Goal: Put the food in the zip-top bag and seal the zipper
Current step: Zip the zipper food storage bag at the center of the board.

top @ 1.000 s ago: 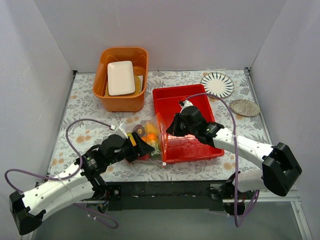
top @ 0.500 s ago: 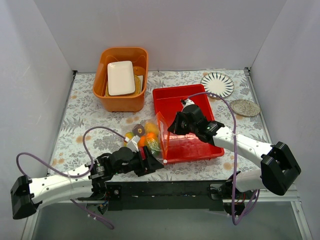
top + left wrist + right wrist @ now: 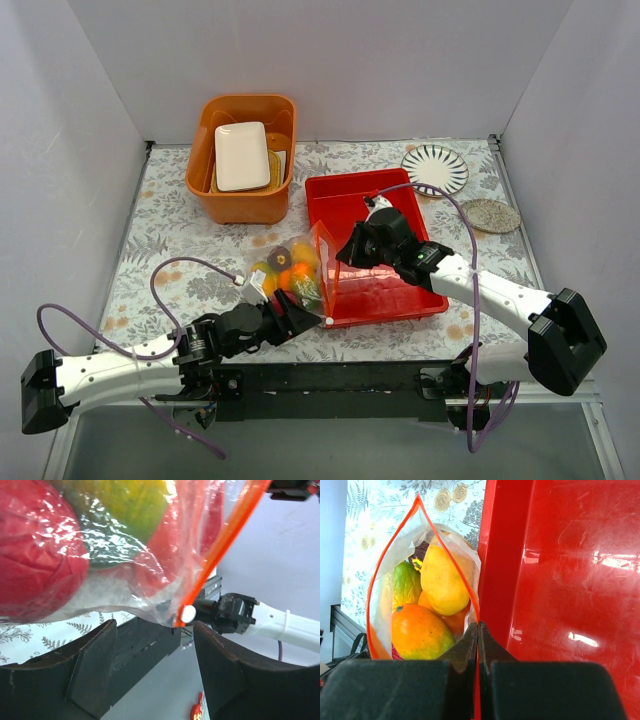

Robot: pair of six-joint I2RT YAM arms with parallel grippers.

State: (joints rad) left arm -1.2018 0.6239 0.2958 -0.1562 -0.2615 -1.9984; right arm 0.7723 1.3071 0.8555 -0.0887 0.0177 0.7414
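Note:
The zip-top bag (image 3: 292, 282) lies left of the red tray, filled with food: mangoes, an orange piece and a yellow piece (image 3: 442, 580). Its orange-red zipper (image 3: 325, 270) stands up along the tray's left wall and ends in a small white end (image 3: 188, 613). My right gripper (image 3: 343, 255) is shut on the zipper strip (image 3: 478, 625) at the bag's mouth, which gapes open in the right wrist view. My left gripper (image 3: 300, 318) is open by the bag's near corner. Its fingers (image 3: 90, 670) flank the white end without touching it.
The red tray (image 3: 360, 181) sits right of the bag, with my right arm over it. An orange bin (image 3: 247, 205) holding a white plate (image 3: 242, 155) stands at the back left. A striped plate (image 3: 434, 168) and a speckled plate (image 3: 490, 215) lie at the back right.
My left gripper has moved off the bag's side, toward the near edge and right, to the bag's near corner. The fruit shows more. My right gripper has stayed shut on the zipper.

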